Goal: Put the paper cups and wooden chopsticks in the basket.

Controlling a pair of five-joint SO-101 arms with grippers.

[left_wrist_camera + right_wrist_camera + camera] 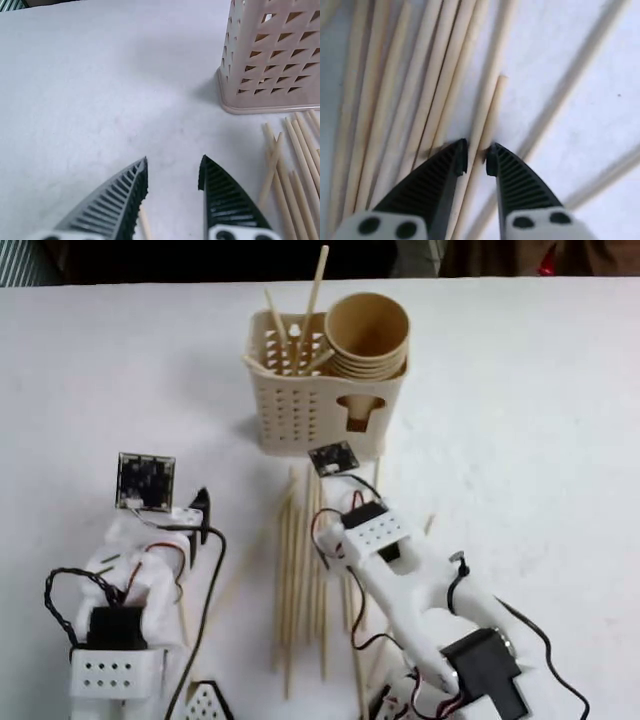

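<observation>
Paper cups (367,335) sit nested in a stack inside the basket (300,420), filling the side that faces my right tool (476,151). The stack's rim stands above the basket's wall. Several upright chopsticks (312,300) share the basket on the side toward my left tool (173,167), leaning at different angles, and the tallest pokes well above the cups.

The basket stands on the white worktop (120,370), just ahead of my right tool and farther ahead of my left tool, off toward the right arm.

Loose chopsticks (420,90) lie in a rough bundle on the worktop between my two arms, running from the foot of the basket back toward me. My right tool is down in that bundle and drawn narrow, its tips pressed to either side of the sticks there.

My left tool hangs over bare worktop with its tips held wide and nothing between them. The bundle lies off to its right, and a single chopstick (145,225) lies just beneath it.
</observation>
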